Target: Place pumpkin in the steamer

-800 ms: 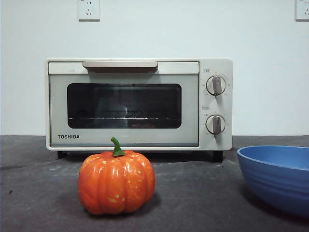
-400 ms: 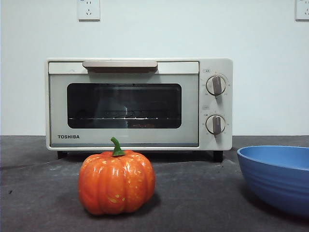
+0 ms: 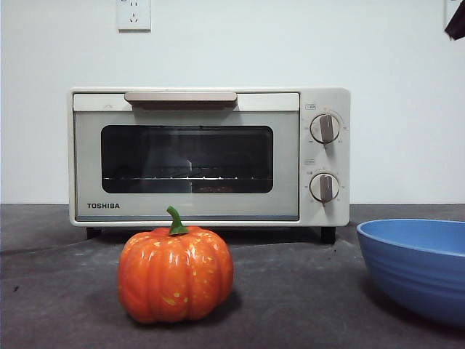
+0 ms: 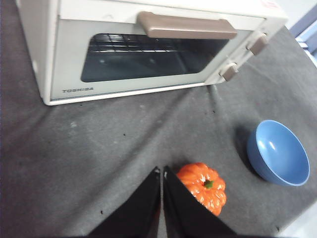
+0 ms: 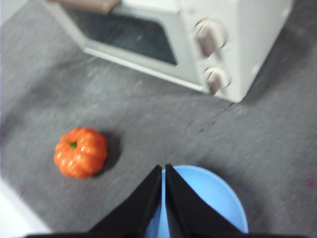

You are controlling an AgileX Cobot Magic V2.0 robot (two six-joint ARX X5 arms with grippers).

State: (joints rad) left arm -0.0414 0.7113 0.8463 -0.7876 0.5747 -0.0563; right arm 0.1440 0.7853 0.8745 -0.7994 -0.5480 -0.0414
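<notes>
The orange pumpkin (image 3: 175, 275) with a green stem sits on the dark grey cloth in front of the white Toshiba steamer (image 3: 209, 156), whose door is closed. My left gripper (image 4: 161, 171) hangs shut above the cloth beside the pumpkin (image 4: 204, 187), holding nothing. My right gripper (image 5: 164, 169) is shut high over the blue bowl (image 5: 208, 203), well away from the pumpkin (image 5: 80, 152). A black tip (image 3: 455, 24) shows at the front view's top right corner.
A blue bowl (image 3: 416, 267) stands on the cloth at the right of the pumpkin. The steamer has a brown handle (image 3: 180, 99) along the door's top and two knobs (image 3: 324, 157) at its right. The white wall rises behind it.
A black arm tip has come into the top right corner of the front view. The pumpkin, steamer and bowl have not moved.
</notes>
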